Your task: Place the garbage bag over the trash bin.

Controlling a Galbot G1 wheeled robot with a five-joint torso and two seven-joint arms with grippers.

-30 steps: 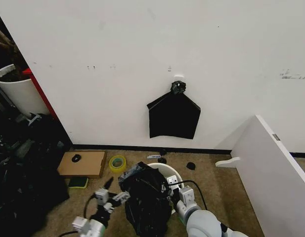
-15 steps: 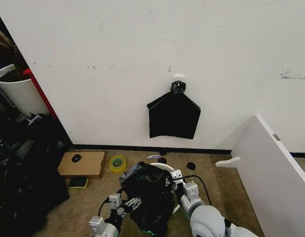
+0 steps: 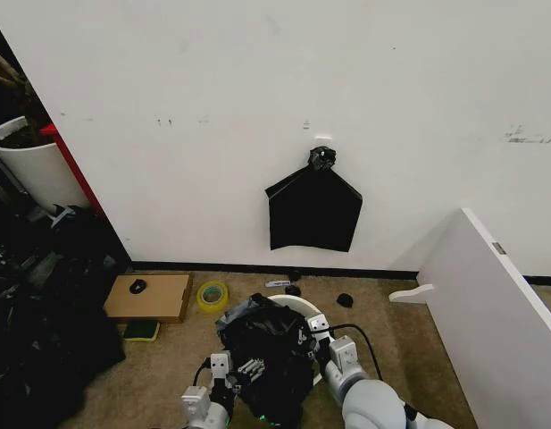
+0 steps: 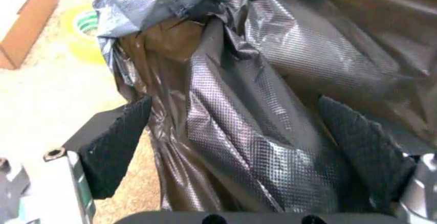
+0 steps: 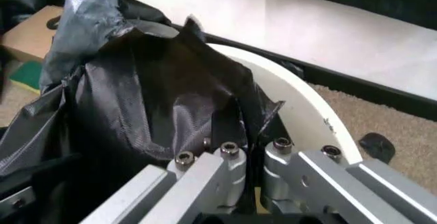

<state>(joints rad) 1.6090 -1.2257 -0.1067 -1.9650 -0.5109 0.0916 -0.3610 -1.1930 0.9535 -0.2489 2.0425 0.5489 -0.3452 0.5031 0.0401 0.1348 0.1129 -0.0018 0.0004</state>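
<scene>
Right end effector (image 5: 249, 155) pinching garbage bag (image 3: 268, 349) at trash bin (image 3: 297, 306) rim — carpet beyond.

Head camera looks down and forward at a white wall and carpet floor. The 2 wrist cameras sit close against the garbage bag (image 3: 264, 357), left (image 4: 273, 106), right (image 5: 150, 106); the right also shares the trash bin (image 5: 307, 111) rim with the head view (image 3: 297, 305).

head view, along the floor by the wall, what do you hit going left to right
cardboard box → yellow tape roll → trash bin with the garbage bag bunched over it → small black object on the carpet → white board leaning at the right
</scene>
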